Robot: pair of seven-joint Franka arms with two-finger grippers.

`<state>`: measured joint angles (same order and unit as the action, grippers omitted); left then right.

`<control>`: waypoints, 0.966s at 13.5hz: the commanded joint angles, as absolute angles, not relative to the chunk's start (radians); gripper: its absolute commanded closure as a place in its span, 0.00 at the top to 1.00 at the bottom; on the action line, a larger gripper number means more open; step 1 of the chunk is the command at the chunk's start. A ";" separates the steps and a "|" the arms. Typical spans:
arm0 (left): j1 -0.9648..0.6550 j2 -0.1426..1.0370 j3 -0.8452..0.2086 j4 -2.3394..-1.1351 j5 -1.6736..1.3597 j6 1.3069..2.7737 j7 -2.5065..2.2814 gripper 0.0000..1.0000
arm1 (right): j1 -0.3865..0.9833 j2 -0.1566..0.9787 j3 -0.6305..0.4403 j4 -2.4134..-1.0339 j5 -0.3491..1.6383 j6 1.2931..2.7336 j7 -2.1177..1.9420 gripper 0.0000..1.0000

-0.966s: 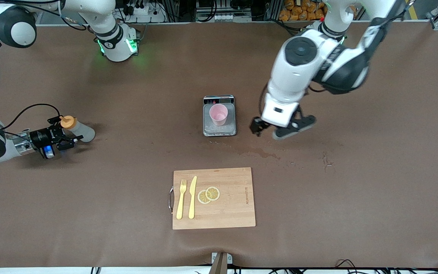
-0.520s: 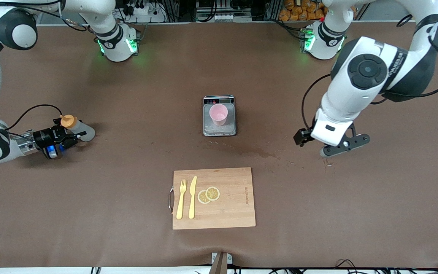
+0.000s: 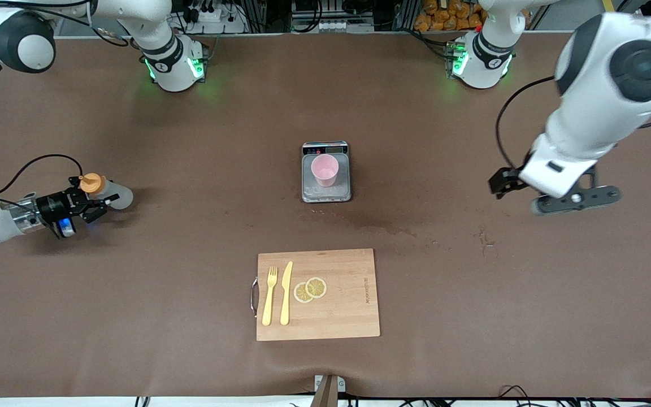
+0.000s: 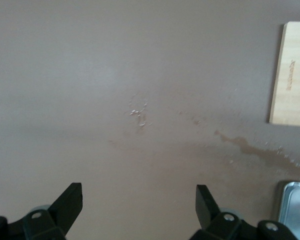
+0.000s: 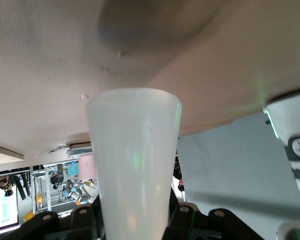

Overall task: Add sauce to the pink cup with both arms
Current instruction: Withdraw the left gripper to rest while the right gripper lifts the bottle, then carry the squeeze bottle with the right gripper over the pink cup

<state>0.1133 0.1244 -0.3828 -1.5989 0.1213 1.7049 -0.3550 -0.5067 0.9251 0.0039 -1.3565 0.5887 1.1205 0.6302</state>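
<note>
The broad brown surface (image 3: pixel 133 294) carries everything, and two white jointed arms work over it. The left arm's end effector (image 3: pixel 571 200) hangs above bare surface toward its own end, well apart from the cup; the left wrist view shows its black fingers (image 4: pixel 70 200) spread wide with nothing between them. This arm is moving away from the cup.

Nearer the front camera lies a pale wooden cutting board with a metal handle (image 3: pixel 348 316), bearing a yellow fork (image 3: pixel 269 297), a yellow knife (image 3: pixel 286 294) and two lemon slices (image 3: pixel 309 289). At the middle of the surface stands a small steel kitchen scale (image 3: pixel 342 192), and on its tray sits the small pale-pink tapered cup (image 3: pixel 324 170), upright.

The small translucent whitish squeeze bottle with an orange nozzle cap (image 3: pixel 105 192) is at the right arm's end of the surface, held upright with its base down. The right end effector (image 3: pixel 91 202) is pinched on the bottle just below the cap; the right wrist view shows the pale body (image 5: pixel 135 165) running out from between the jaws.

The step in hand looks like the pickup of the sauce: the grip is taken, the lift begun. Next, I judge, the bottle must be carried over the cup, turned nozzle-down above its mouth and squeezed, perhaps while the left arm steadies the cup.
</note>
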 commanded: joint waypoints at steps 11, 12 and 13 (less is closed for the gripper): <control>0.018 -0.008 -0.164 -1.615 0.025 1.611 -0.124 1.00 | -0.351 0.772 0.005 -1.305 0.578 1.017 1.017 0.42; 0.018 -0.023 -0.163 -1.615 0.025 1.611 -0.124 1.00 | -0.324 0.747 0.005 -1.304 0.575 1.017 1.060 0.42; 0.020 -0.026 -0.164 -1.614 0.025 1.611 -0.124 1.00 | -0.293 0.721 0.002 -1.305 0.575 1.019 1.098 0.42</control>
<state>0.0215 0.0133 -0.1673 -1.6019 0.0454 1.6166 -0.1371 -0.3499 0.7970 0.0065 -1.2975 0.5845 1.0363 1.0109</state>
